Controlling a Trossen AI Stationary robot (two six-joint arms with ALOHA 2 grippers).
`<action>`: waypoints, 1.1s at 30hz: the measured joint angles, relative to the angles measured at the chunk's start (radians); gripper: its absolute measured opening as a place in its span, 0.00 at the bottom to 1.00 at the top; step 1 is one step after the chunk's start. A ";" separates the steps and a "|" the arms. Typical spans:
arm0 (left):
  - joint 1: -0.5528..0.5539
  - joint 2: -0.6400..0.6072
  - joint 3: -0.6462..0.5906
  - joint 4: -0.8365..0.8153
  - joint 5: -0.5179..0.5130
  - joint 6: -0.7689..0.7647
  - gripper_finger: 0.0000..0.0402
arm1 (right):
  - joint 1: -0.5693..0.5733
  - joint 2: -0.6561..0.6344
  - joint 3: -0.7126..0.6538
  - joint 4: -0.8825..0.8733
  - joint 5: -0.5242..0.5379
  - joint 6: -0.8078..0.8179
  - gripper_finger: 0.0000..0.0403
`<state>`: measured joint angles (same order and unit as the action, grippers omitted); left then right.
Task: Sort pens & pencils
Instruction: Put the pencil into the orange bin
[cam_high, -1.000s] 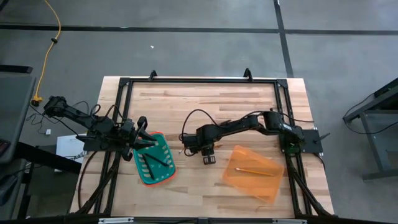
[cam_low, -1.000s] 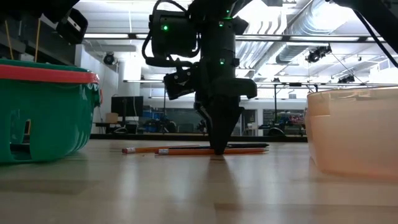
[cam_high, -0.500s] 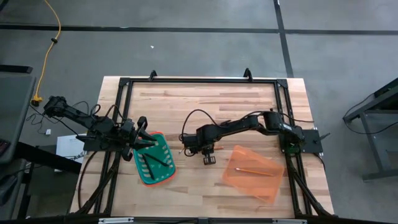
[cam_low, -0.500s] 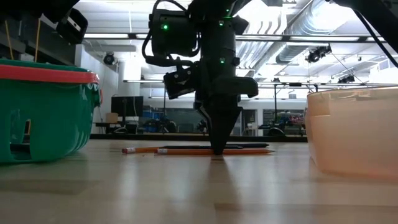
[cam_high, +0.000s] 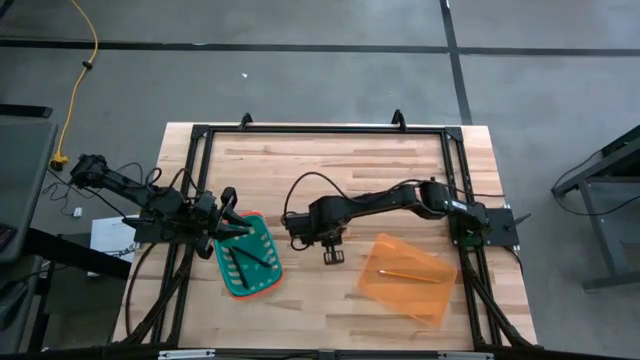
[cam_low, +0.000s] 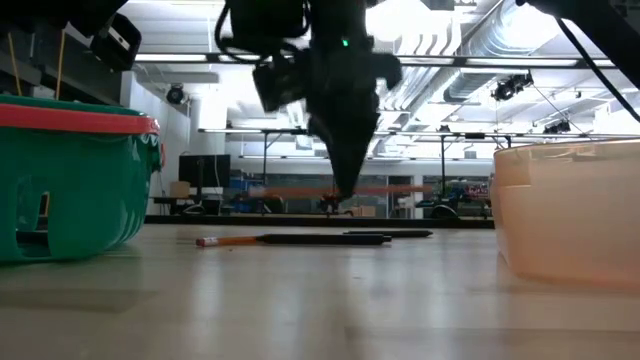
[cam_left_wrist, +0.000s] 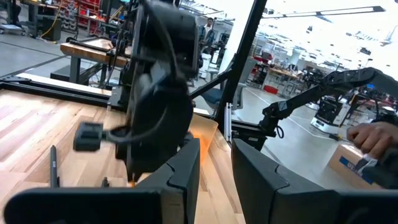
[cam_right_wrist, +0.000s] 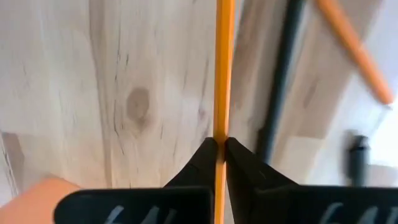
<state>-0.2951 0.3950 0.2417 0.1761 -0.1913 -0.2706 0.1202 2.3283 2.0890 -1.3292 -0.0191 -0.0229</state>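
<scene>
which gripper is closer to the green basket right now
Left. The left gripper hangs at the green basket rim; the right gripper, shut on a pencil, sits mid-table beside it.

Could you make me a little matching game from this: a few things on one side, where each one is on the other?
Things:
1. right pincer
2. green basket
3. orange tray
4. black pen

Places:
A. holds one pencil lying inside
B. lying on the table
C. shut on a pencil, lifted off the table
D. under the left pincer

Pairs: 1-C, 2-D, 3-A, 4-B
</scene>
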 joint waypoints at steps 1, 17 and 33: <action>0.000 0.000 0.000 0.000 0.000 0.000 0.20 | 0.003 0.000 0.021 -0.010 0.007 0.001 0.00; 0.000 0.000 0.000 0.000 0.000 0.000 0.20 | 0.102 -0.013 0.191 -0.241 0.000 0.225 0.00; 0.000 0.000 0.000 0.000 0.000 0.000 0.20 | 0.217 -0.216 -0.136 -0.241 0.043 0.431 0.00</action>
<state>-0.2951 0.3954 0.2417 0.1761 -0.1914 -0.2707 0.3368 2.1123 1.9531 -1.5700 0.0240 0.4082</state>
